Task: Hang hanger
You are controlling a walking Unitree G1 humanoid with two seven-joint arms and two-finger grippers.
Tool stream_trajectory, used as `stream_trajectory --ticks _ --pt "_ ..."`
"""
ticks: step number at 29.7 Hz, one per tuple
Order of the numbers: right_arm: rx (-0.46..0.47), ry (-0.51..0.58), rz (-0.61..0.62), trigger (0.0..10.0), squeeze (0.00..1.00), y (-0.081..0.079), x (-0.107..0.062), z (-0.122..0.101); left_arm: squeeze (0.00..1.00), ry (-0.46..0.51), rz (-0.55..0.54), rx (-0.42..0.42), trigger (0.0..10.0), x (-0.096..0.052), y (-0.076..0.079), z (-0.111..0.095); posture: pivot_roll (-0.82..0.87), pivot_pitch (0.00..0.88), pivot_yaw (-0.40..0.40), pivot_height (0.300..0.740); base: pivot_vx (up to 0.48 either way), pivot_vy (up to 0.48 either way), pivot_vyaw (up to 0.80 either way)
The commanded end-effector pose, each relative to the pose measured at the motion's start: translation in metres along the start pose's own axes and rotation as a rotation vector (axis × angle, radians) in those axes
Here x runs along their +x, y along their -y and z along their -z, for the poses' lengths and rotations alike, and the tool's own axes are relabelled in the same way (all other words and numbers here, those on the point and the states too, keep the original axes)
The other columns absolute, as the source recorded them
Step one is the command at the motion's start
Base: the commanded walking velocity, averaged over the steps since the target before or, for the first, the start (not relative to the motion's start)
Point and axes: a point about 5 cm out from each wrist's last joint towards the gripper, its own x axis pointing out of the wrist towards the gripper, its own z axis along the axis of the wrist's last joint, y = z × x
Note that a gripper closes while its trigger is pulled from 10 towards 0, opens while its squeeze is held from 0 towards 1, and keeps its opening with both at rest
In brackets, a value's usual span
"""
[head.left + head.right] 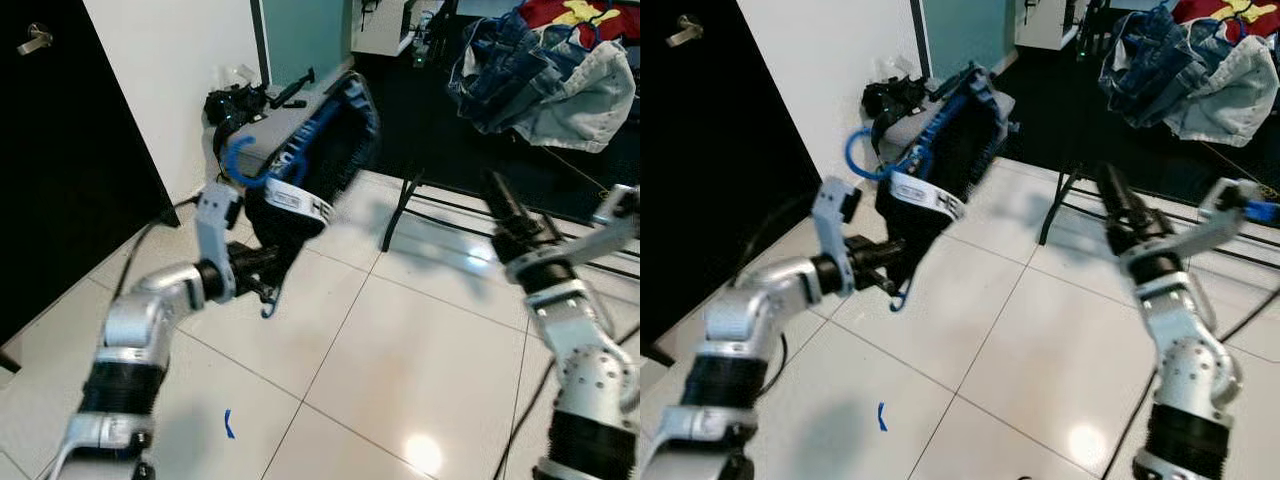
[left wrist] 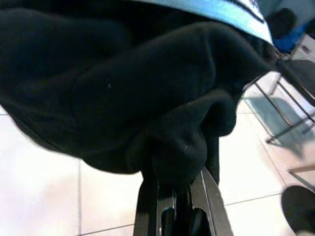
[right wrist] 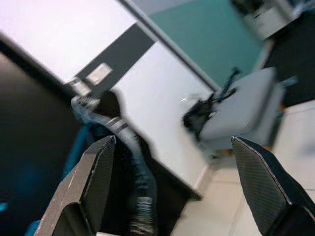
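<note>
Glossy white floor tiles (image 1: 400, 350), black door (image 1: 50, 150), teal wall (image 1: 305, 35)

I see a glossy white tiled floor (image 1: 420, 340). A blue scrap (image 1: 229, 424) lies on a near tile. By the wall edge sit black gear (image 1: 235, 102) and a cable (image 1: 130, 262); a black rack's legs (image 1: 400, 215) stand nearer, to the right.

Right gripper (image 3: 172, 189) spread wide before a white wall and teal panel

Its two black fingers (image 3: 96, 179) stand well apart, nothing between them. Past them, blurred: a grey seat (image 3: 243, 110) with a dark bundle (image 3: 199, 114) at its edge, pale floor tiles (image 3: 221, 216), and a dark garment with blue (image 3: 123, 162) beside the near finger.
</note>
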Motion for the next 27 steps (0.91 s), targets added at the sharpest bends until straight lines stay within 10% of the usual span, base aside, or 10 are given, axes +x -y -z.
stream_trajectory --ticks 1,27 --pt "0.004 -0.025 -0.024 10.0 0.00 -0.006 0.002 0.006 0.00 0.003 0.034 -0.018 10.0 0.000 0.009 0.002 -0.03 0.132 0.062 0.740 0.000 0.000 0.00" --pt "-0.103 -0.128 0.053 10.0 0.00 0.004 0.005 0.017 0.00 -0.097 0.222 0.025 10.0 -0.013 0.056 0.023 -0.02 0.139 0.057 0.740 0.000 0.000 0.00"
